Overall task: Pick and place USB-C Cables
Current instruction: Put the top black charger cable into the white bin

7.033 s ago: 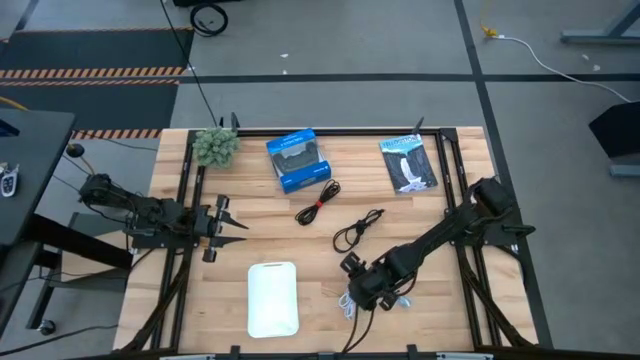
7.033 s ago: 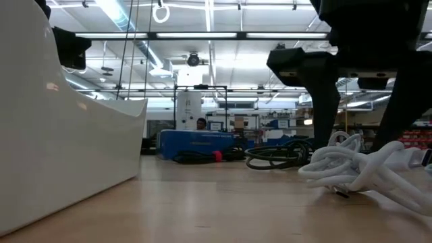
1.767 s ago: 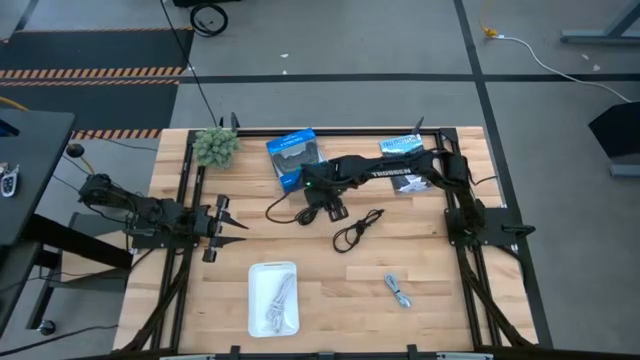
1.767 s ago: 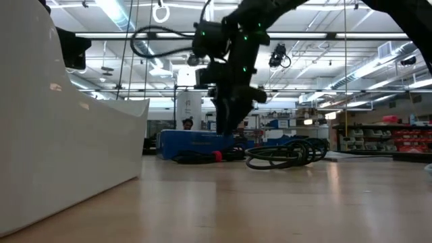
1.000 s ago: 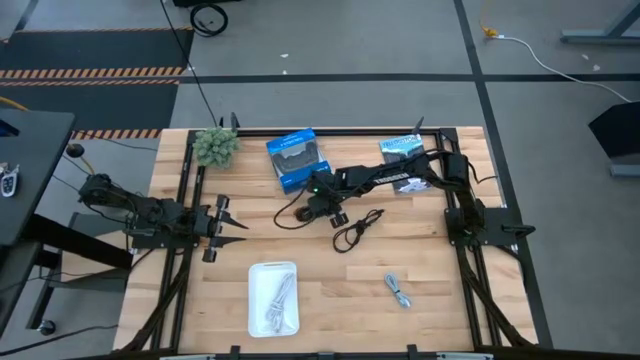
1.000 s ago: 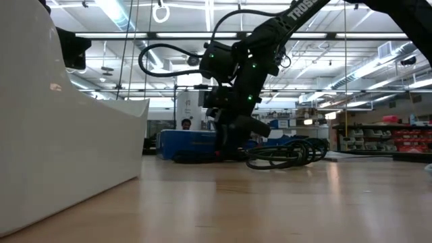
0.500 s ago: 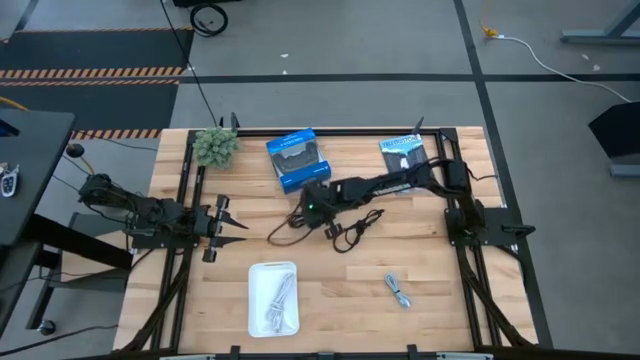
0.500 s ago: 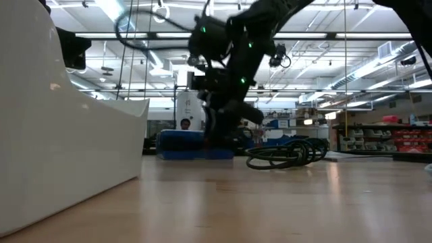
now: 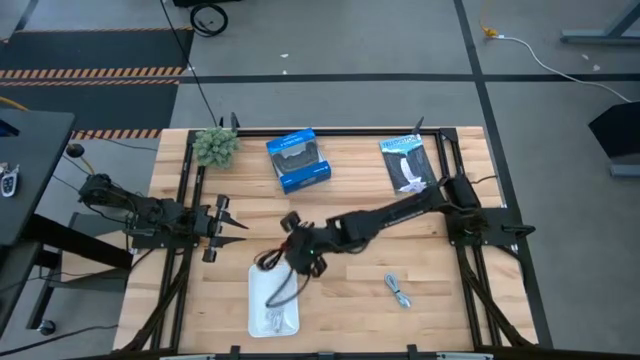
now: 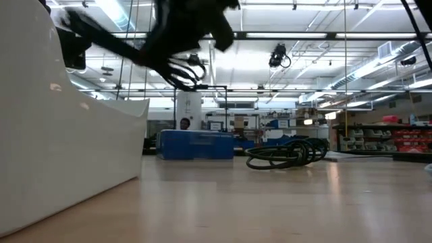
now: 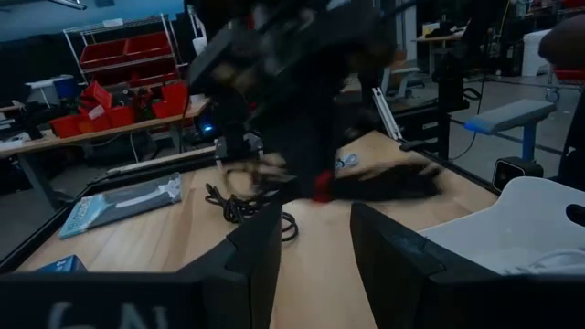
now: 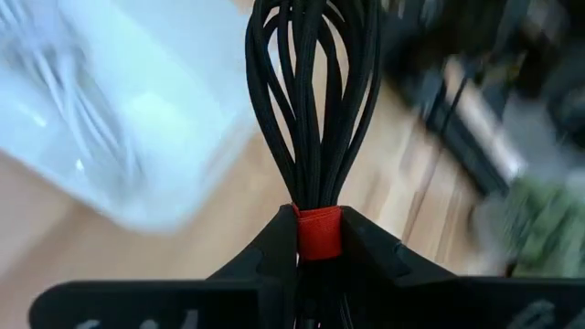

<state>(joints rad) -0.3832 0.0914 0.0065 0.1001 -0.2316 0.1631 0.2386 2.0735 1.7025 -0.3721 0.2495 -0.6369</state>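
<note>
My right gripper [image 9: 297, 255] is shut on the black cable bundle with a red tie [image 12: 315, 91], lifted above the far end of the white tray [image 9: 256, 318]. A white cable [image 9: 272, 317] lies in the tray. The grey cable [image 9: 398, 291] lies on the table near the front right. The plain black cable [image 10: 287, 154] lies on the table; in the high view my right arm covers it. My left gripper [image 9: 232, 226] waits open at the table's left side and also shows in its wrist view [image 11: 315, 247]. My right gripper pinches the bundle at its red tie [image 12: 318, 234] between its two fingers. The fingers lie along the bundle. The black loops [image 12: 315, 82] stick out past the fingertips. The bundle is lifted clear, its free end [image 9: 270, 265] over the tray's far edge.
A blue box [image 9: 298, 160] and a black-and-white packet [image 9: 408, 163] lie at the far side. A small green plant [image 9: 215, 147] stands at the far left corner. Black frame rails [image 9: 180, 200] run along both table sides.
My right gripper has carried the red-tied black bundle from beside the blue box toward the table's near-left, up and over to the white tray. The bundle has stayed in the shut fingers, clear of the table. The plain black cable has stayed in place.
</note>
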